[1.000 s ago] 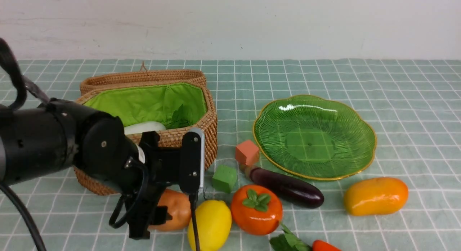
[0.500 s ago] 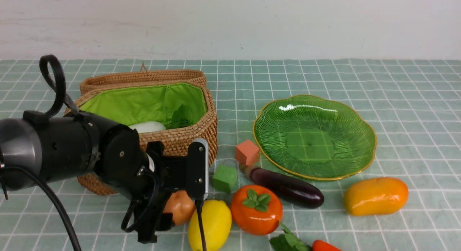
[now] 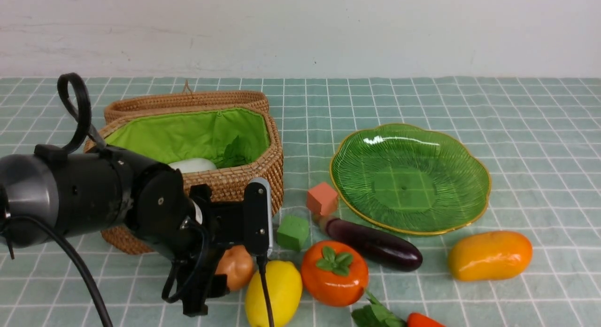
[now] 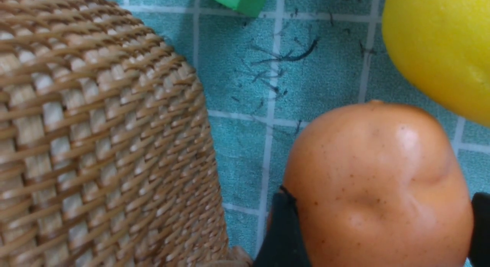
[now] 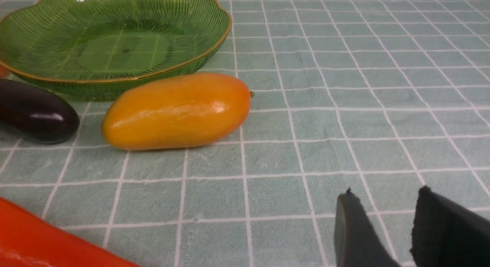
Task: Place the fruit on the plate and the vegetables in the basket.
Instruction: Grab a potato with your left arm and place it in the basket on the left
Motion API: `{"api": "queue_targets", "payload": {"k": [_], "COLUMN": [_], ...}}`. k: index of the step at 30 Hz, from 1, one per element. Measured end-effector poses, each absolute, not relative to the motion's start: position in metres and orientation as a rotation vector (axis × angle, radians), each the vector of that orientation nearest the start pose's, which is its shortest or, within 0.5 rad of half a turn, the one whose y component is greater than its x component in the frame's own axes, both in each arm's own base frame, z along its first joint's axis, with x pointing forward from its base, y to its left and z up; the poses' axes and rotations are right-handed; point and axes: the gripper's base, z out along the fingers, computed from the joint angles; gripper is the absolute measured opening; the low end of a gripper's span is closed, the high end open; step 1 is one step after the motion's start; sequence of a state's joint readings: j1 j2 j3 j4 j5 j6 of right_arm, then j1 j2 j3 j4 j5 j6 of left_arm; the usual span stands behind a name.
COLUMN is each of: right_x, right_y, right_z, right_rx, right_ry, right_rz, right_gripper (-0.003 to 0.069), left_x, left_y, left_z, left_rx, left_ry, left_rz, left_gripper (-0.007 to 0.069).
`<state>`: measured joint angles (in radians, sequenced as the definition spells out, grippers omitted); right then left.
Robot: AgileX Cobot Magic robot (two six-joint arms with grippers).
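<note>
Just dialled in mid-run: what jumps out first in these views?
The black left gripper sits low at front left, open around the brown potato just in front of the wicker basket. Then comes the empty green plate on the right, with the lemon, persimmon and mango bright on the checked cloth, nearer the robot.

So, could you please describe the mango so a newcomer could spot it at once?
Find the green glass plate on the right. Just in front of its near right rim lies the mango. It is oblong and yellow-orange, unlike the dark-purple eggplant to its left.
</note>
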<state>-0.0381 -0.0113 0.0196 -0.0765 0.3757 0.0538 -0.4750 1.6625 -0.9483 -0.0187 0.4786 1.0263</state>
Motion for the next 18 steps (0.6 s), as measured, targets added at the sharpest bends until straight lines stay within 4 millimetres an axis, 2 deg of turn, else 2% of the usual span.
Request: {"api": "queue_targets", "payload": {"k": [10,18], "right_x": [0.052,0.052], "right_y": [-0.005,-0.005], "right_z": [0.174,0.174], "right_rx": [0.039,0.039], "right_ry": [1.867,1.867], "right_rz": [-0.064,-0.064], "right_gripper": [0.0241,0.0241], "left_x": [0.283,0.274], "left_y": [-0.146,-0.142], "left_z": [0.193,0.217], "left_rx": [1.826,1.753], "left_ry": [1.986,1.993], "left_rz": [0.153,0.150], "left_gripper": [0.0536,0.0519]}}
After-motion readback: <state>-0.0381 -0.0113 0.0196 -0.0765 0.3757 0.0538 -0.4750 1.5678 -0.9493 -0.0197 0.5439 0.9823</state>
